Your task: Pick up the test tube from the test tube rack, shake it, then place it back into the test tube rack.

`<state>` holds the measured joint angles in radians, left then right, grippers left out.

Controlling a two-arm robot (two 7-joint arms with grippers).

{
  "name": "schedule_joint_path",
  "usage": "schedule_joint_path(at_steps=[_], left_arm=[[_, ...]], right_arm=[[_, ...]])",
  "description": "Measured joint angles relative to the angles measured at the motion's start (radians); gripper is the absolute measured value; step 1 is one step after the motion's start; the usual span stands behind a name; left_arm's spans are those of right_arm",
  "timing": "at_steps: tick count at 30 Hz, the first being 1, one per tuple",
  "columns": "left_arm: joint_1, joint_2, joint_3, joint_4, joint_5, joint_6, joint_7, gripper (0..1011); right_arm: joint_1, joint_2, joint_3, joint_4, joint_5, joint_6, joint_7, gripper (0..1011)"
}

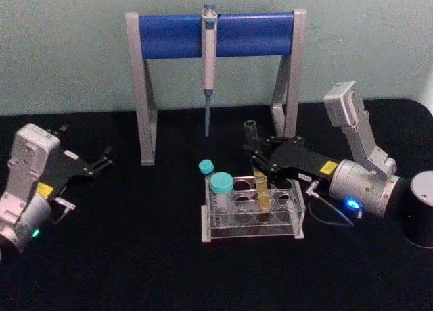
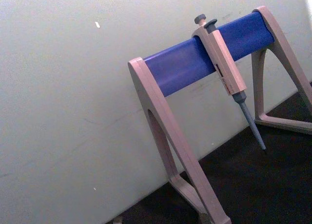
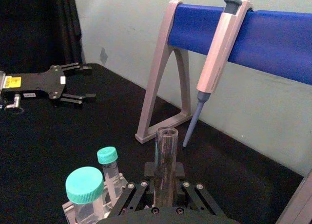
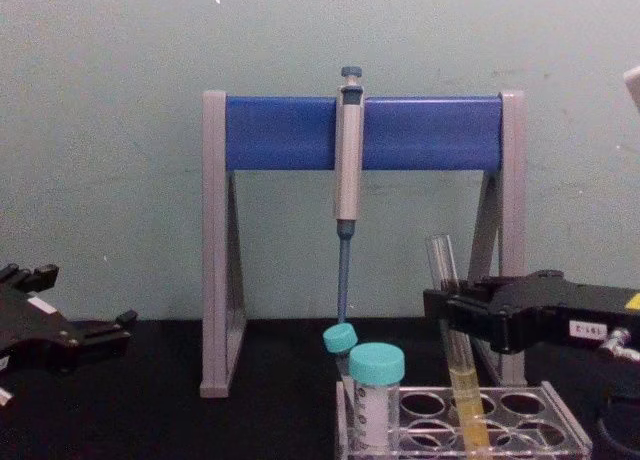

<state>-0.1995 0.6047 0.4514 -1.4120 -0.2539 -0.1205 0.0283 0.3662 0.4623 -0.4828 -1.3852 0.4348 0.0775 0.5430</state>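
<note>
Nearest, head view: test tube rack (image 1: 250, 231) with test tube (image 1: 262, 193) tilted in a hole, clamped by right end effector (image 1: 254, 152); left end effector (image 1: 103, 159) parked aside, fingers spread. Right wrist view: uncapped, open mouth. Chest view: could snag hole rim on lifting, drag rack, spill.

Black table (image 1: 135, 257), blue-and-grey pipette stand (image 1: 169, 34) at back, clear test tube rack (image 1: 230, 230) in front

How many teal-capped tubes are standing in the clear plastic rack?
2. A wide teal-capped tube stands at the low clear plastic rack's left end; a slimmer teal-capped tube stands just behind it. None seems hidden.
</note>
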Motion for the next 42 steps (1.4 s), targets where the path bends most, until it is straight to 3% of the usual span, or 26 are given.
schedule_joint_path(at_steps=[10, 23, 32, 36, 42], left_arm=[[0.0, 0.0, 0.0, 0.0, 0.0, 0.0, 0.0, 1001], [0.0, 0.0, 0.0, 0.0, 0.0, 0.0, 0.0, 1001], [0.0, 0.0, 0.0, 0.0, 0.0, 0.0, 0.0, 1001], [0.0, 0.0, 0.0, 0.0, 0.0, 0.0, 0.0, 1001], [0.0, 0.0, 0.0, 0.0, 0.0, 0.0, 0.0, 1001]], right_arm=[[-0.003, 0.0, 0.003, -0.002, 0.004, -0.003, 0.005, 230], [-0.023, 0.021, 0.06, -0.066, 0.109, -0.017, 0.037, 230], [-0.028, 0.02, 0.107, -0.101, 0.166, -0.126, 0.043, 230], [-0.019, 0.007, 0.114, -0.089, 0.161, -0.172, 0.035, 230], [-0.006, -0.02, 0.116, -0.058, 0.111, -0.229, 0.001, 230]])
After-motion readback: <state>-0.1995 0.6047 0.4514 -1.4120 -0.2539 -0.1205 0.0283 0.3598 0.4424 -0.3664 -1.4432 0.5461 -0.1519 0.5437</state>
